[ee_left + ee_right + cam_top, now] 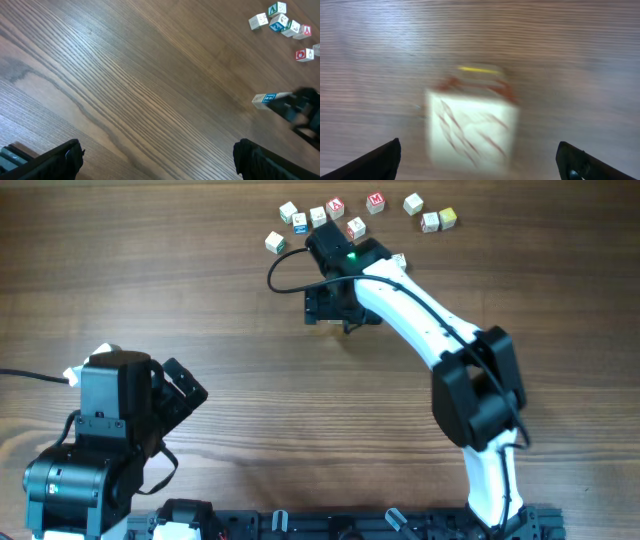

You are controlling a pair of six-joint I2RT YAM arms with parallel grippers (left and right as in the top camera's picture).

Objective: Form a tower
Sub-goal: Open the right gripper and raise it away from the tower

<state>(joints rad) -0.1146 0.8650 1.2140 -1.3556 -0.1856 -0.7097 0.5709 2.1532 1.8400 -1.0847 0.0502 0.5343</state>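
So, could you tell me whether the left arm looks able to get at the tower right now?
Probably not cleanly: the right gripper hangs open directly over the tower, covering its top, and the left gripper sits far off. Only the tower's near side looks free.

We see the tower (472,127) blurred in the right wrist view, its markings unreadable; overhead, the right gripper (329,307) hides it. Some letters on the loose cubes (335,208) can be read.
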